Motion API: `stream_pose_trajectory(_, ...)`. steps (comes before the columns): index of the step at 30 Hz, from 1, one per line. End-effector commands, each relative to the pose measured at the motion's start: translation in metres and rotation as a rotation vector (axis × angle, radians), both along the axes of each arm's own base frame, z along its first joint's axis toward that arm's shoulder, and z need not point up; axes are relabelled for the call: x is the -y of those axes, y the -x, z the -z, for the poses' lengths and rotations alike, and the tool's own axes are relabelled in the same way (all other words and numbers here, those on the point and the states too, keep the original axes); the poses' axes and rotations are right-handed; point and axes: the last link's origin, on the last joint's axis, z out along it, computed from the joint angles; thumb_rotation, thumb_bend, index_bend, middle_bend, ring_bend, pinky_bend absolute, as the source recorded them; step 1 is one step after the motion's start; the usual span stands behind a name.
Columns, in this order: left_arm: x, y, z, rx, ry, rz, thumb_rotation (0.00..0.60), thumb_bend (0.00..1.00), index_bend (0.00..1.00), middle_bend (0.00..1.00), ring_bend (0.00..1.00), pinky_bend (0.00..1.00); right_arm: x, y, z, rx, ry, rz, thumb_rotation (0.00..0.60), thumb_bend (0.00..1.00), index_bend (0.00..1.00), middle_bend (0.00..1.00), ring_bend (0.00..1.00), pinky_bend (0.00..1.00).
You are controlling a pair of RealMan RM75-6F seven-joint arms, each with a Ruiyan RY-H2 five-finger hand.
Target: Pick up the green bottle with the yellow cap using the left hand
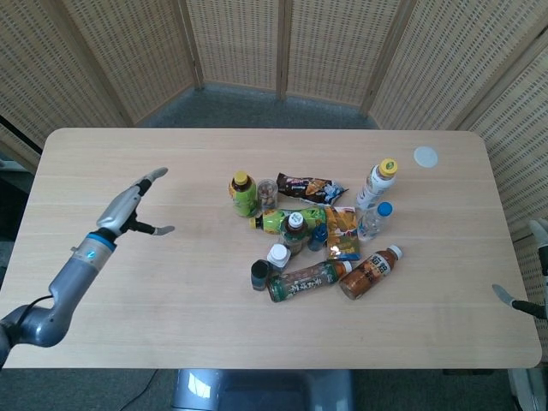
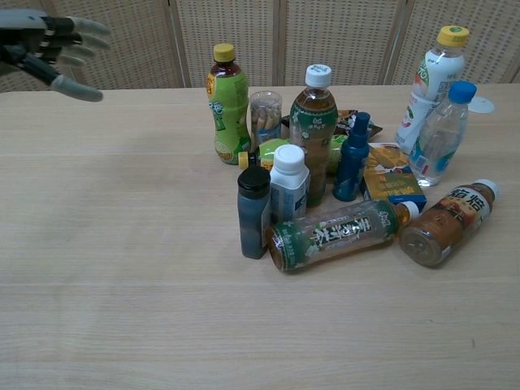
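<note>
**Desk:** At mid-table, what is the layout, and why does it matter?

**Photographer:** Bottles and snack packets sit bunched in one cluster on the wooden table (image 1: pixel 128 291). The green bottle with the yellow cap (image 1: pixel 243 194) stands upright at the cluster's upper left edge, its left side facing bare wood. Just beside it on the right is a small clear jar (image 1: pixel 267 193), close enough that I cannot tell whether they touch. A second green bottle (image 1: pixel 282 220), lying on its side, sits just in front of it. My reading: the open left flank is the natural way in for the left arm.

**Desk:** And the left hand?

**Photographer:** The left hand (image 1: pixel 128 206) hovers above the table, well apart from the bottle and to its left. Its fingers are stretched out and spread, the thumb held away below them; it holds nothing and touches nothing. The chest view shows the same hand (image 2: pixel 45 47) high in the corner, fingers pointing toward the bottle (image 2: pixel 227 104).

**Desk:** The other hand?

**Photographer:** Only the thumb and part of the right hand (image 1: pixel 518 300) show at the table's far right edge, near no object. Whether it is spread or curled, I cannot tell.

**Desk:** Any hazards?

**Photographer:** Judging from the crowding, fingers wrapping the bottle could nudge the jar or the lying bottle. The pick is not yet begun; the reach looks like the step in hand.
</note>
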Motion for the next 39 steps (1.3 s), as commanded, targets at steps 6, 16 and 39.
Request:
stream_pose_trajectory(6,-0.04,-0.049,0.061,0.159,0.093,-0.025,0.6,0.03,0.0,0.0,0.0,0.0,-0.011,0.005,-0.013,-0.012,0.035,0.034,0.514,0.02,0.0,0.0,0.0,0.0)
stream_pose_trajectory(16,-0.06,-0.077,0.118,0.224,0.129,-0.037,0.6,0.03,0.0,0.0,0.0,0.0,-0.03,0.008,-0.031,-0.023,0.09,0.085,0.515,0.02,0.0,0.0,0.0,0.0)
stream_pose_trajectory(39,-0.078,-0.096,0.152,0.386,-0.106,-0.098,0.6,0.43,0.61,0.58,0.6,0.43,-0.047,0.007,-0.047,-0.022,0.136,0.127,0.515,0.02,0.0,0.0,0.0,0.0)
